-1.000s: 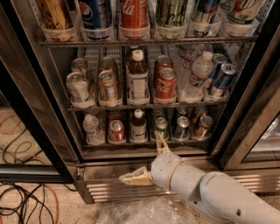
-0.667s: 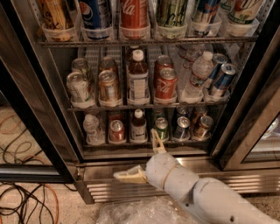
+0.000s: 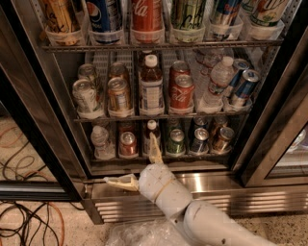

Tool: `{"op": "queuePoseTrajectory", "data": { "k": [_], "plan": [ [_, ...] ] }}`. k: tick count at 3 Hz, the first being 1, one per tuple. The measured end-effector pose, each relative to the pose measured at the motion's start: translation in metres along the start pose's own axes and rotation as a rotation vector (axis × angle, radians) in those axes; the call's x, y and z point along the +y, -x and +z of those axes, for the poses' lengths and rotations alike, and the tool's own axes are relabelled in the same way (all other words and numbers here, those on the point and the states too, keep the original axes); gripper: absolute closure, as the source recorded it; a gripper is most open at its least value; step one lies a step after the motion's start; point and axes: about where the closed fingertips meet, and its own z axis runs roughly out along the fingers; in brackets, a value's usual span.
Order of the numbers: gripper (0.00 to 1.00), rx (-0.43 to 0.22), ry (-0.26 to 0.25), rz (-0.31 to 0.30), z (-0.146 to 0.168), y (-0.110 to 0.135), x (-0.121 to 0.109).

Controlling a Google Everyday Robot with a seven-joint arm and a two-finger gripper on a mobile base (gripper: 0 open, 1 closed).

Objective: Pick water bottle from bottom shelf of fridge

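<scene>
Evidently the water bottle [image 3: 101,141] stands upright in a lane tray at the left end of the bottom shelf [image 3: 211,155] of the fridge [image 3: 57,96], with a red can [image 3: 128,143] just to its right. The gripper [image 3: 130,159] hovers below and right of the bottle, fingers spread wide, probably to straddle it.

**Coca-Cola Script Stands Out in the Cooler**

White Coca-Cola script runs across the red can [image 3: 147,14] on the highest tier in sight. Just left of it, a blue can [image 3: 103,13] carries the Pepsi globe. I can't read the other labels. Well below the red can, the gripper [image 3: 129,159] hangs with fingers spread, at the fridge [image 3: 231,185] sill.
</scene>
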Motion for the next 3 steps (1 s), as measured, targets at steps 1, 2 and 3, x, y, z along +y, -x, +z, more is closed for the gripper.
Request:
{"op": "queuePoseTrajectory", "data": {
  "k": [1,2,3],
  "plan": [
    [0.00,-0.018,-0.008,0.065,-0.001,-0.016,0.004],
    [0.00,-0.018,-0.008,0.066,-0.001,-0.016,0.004],
    [0.00,-0.006,0.000,0.124,0.003,-0.034,0.014]
  ]
}}
